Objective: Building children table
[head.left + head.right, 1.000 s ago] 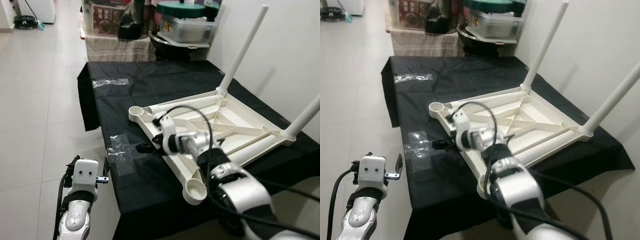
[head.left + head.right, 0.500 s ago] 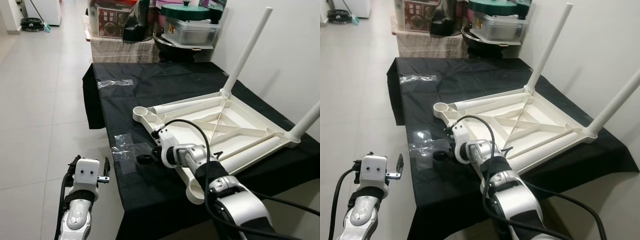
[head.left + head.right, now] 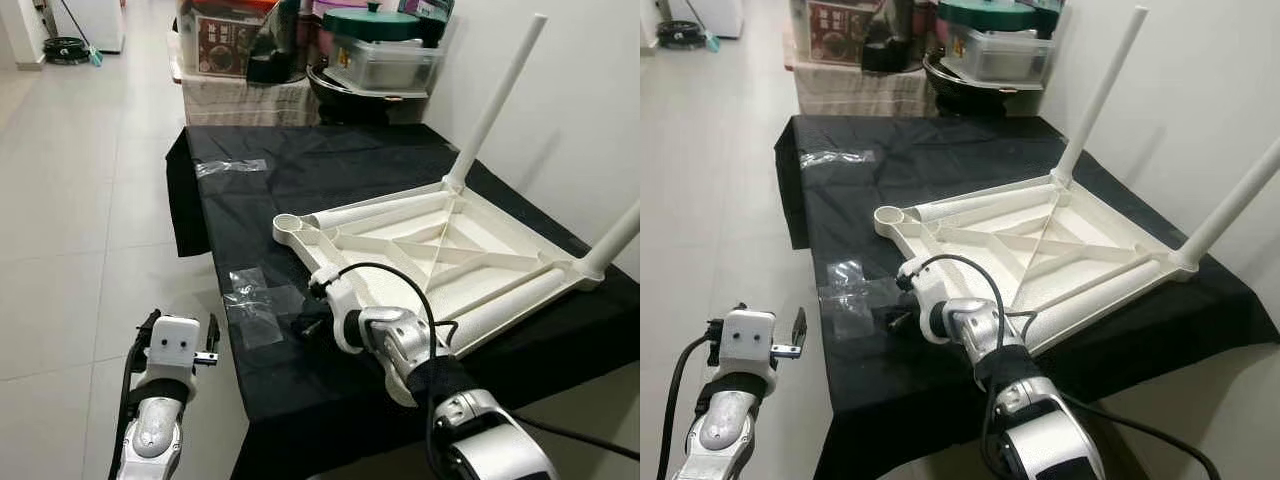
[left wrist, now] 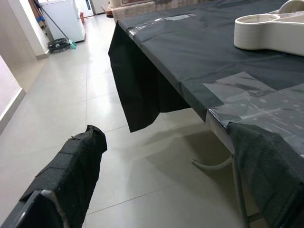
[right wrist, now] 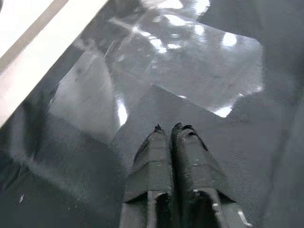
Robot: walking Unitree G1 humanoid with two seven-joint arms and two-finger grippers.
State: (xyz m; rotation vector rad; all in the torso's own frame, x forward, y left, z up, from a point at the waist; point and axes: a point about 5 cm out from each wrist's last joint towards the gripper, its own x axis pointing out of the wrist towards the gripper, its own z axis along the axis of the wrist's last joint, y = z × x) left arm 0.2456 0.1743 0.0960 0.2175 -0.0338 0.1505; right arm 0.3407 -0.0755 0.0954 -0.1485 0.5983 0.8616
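Note:
A white children's table [image 3: 440, 250] lies upside down on a work table under a black cloth [image 3: 300, 170]. Two white legs [image 3: 495, 100] stand upright at its far and right corners. Two more leg tubes [image 3: 375, 212] lie along its frame, and an empty round socket [image 3: 290, 225] shows at the left corner. My right gripper [image 3: 298, 325] is shut with nothing in it, low over the cloth beside clear tape stuck to it. In the right wrist view its fingertips [image 5: 164, 130] point at the tape [image 5: 190, 61]. My left gripper [image 3: 182, 320] hangs open beside the work table.
More clear tape is stuck at the cloth's far left. Boxes, pots and a lidded container [image 3: 380, 55] crowd the back. A white wall [image 3: 580, 90] stands close on the right. Tiled floor [image 3: 80, 220] spreads to the left.
The head camera shifted a little. My right arm has moved a little, so its shut gripper is slightly lower, still beside the tape. The left arm stayed put.

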